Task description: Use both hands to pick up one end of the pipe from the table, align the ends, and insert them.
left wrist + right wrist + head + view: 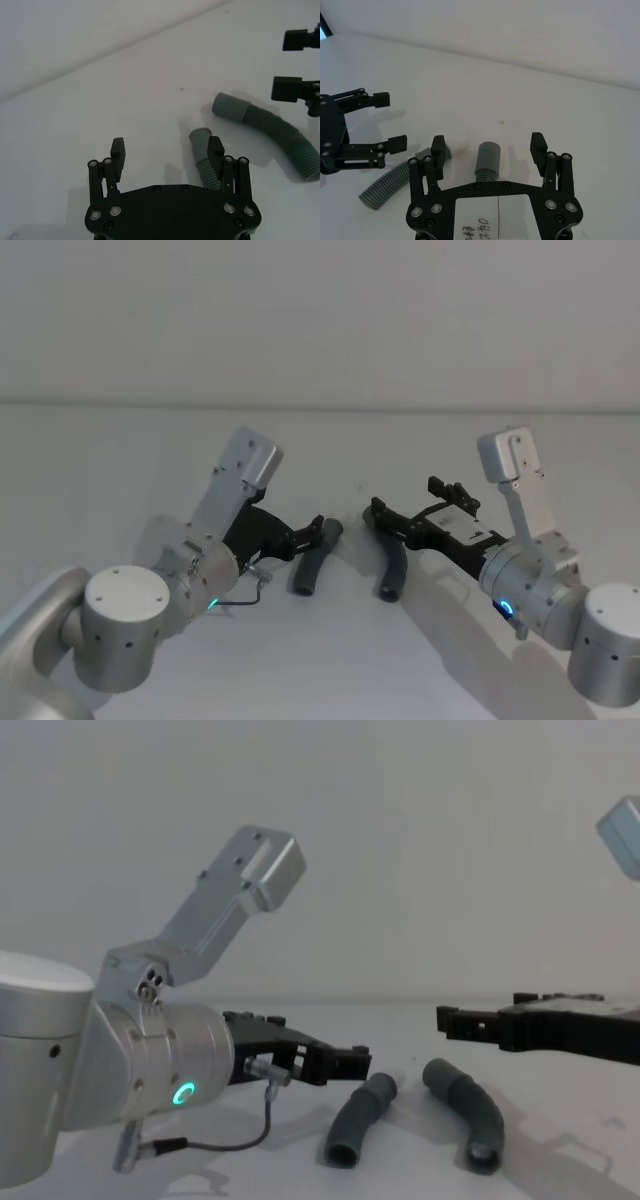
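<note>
- My left gripper (166,148) is spread wide and holds nothing. It hangs low over the table (330,670).
- My right gripper (488,144) is spread wide too, with nothing in it.
- Both pipe pieces lie flat near the middle of the table, well away from its far edge. They are close together but not touching.
- The left piece (312,560) has its collar (200,136) just inside one of my left fingers (215,148). I cannot tell if they touch.
- The right piece (395,565) points its collar (488,155) up between my right fingers, about halfway.
- I think the pieces are light, so a soft squeeze should lift them.
- The ribbed middle looks bendy and may flex if I pinch it hard.
- The collars look smooth and stiff, so they may slip.
- I would grab each piece just behind its collar. That keeps the open tip free to push in, and the ribs should stop it sliding.
</note>
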